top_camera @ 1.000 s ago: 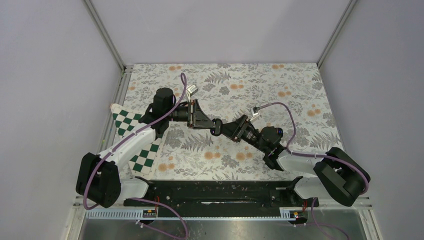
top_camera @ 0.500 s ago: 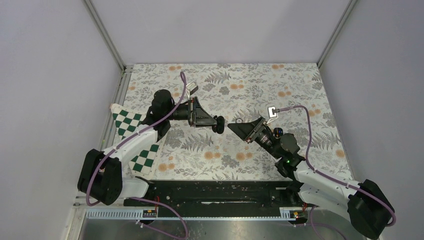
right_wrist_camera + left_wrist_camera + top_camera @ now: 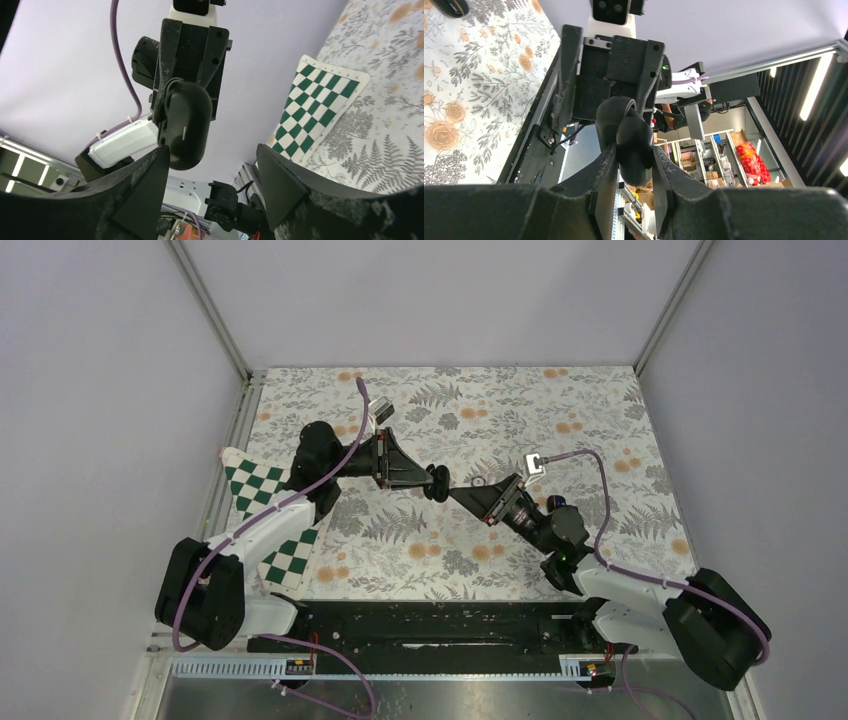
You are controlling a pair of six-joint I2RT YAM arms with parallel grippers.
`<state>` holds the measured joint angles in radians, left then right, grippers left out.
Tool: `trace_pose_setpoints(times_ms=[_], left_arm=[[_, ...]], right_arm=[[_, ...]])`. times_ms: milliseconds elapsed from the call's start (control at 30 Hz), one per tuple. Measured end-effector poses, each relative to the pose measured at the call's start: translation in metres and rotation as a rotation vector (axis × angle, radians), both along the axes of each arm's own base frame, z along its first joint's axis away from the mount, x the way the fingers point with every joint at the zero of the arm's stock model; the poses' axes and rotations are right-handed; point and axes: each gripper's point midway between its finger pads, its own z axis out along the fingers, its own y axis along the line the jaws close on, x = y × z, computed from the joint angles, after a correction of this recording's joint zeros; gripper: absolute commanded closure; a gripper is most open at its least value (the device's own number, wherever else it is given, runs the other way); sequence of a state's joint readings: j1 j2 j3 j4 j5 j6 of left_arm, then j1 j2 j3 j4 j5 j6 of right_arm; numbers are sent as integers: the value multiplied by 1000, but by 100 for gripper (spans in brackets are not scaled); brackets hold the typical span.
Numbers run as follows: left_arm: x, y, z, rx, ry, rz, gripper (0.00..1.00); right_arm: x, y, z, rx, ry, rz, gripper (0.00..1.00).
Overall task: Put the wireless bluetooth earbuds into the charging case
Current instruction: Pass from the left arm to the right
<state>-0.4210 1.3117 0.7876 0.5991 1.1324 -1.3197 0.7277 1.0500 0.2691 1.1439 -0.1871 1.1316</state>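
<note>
My left gripper (image 3: 434,480) is shut on the charging case (image 3: 440,490), a black rounded pebble held above the table. In the left wrist view the case (image 3: 631,135) sits pinched between the gripper's (image 3: 633,156) two fingers. My right gripper (image 3: 458,494) faces it from the right, open and empty, a short gap away. In the right wrist view the case (image 3: 186,125) hangs ahead of the open gripper (image 3: 212,150), towards the left finger (image 3: 147,175), with a small pale line on its face. I see no earbuds for certain.
A green-and-white checkered mat (image 3: 255,490) lies at the table's left edge, under the left arm. A small dark ring (image 3: 480,481) lies on the floral table cover (image 3: 560,410) beside the right gripper. A dark rounded thing (image 3: 446,6) is cut off at the left wrist view's corner.
A second ago the right gripper was up against the case at the left gripper's tip. It drew back to the right, then came slightly closer. The left gripper kept hold of the case.
</note>
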Motion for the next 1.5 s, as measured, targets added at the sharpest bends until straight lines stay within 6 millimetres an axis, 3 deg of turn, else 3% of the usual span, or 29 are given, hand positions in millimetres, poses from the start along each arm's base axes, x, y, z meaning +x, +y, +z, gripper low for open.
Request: trace_pose_setpoints(times_ms=[167,467,800,1000,1133,1233,1333,1500], left_arm=[[-5,2,12,-58,-3,-18,100],[-10,3,23,-110,-7,-42,100],[-11,5,26,-124,-14,-44,100],[-13,4,23,-120,-4,-50,100],[-13,5,22,-118,-5,-53,100],[-14,5,22,-118,-5,-54,100],[-14,5,22,-118,-5,-55,100],[-12,4,21,-116,-1,-56,100]], right_arm=[[6,4,2,72,17,29,32],[0,8,21,142,-5,89,32],[-1,19,44,184,-35,158,45],[2,26,47,184,-29,188,57],[2,27,47,186,-21,191,55],[1,27,47,187,-20,193,39],[1,27,47,185,-20,197,32],[-4,22,49,192,-31,191,33]])
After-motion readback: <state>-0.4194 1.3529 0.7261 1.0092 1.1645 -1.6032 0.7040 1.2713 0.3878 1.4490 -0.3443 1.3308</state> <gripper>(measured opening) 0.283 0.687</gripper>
